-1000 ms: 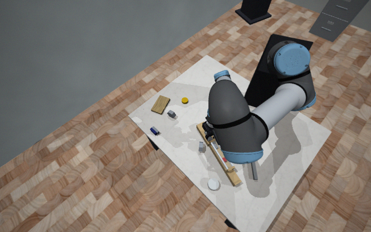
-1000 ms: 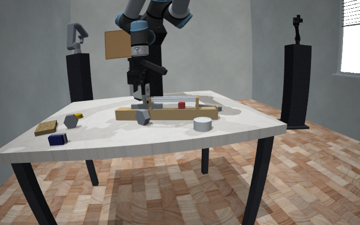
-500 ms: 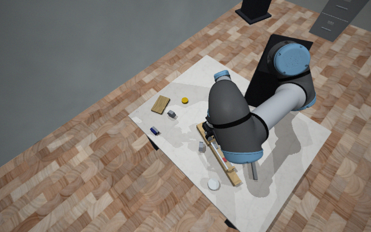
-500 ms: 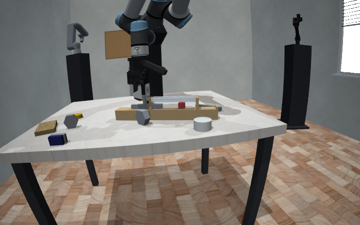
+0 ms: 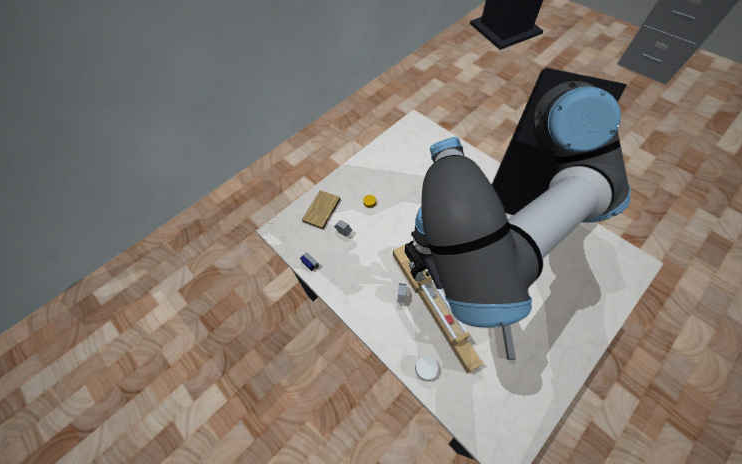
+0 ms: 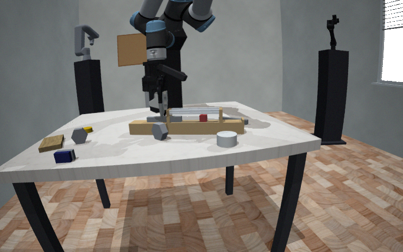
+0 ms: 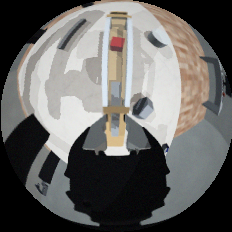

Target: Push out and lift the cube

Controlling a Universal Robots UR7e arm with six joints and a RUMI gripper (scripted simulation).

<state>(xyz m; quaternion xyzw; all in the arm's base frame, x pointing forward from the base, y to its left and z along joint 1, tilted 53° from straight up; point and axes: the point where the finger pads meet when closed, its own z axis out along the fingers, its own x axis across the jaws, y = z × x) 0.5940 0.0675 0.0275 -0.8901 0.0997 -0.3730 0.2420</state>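
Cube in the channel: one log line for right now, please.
gripper: slightly open over grey rod at channel mouth | cube: inside channel | lift: pending
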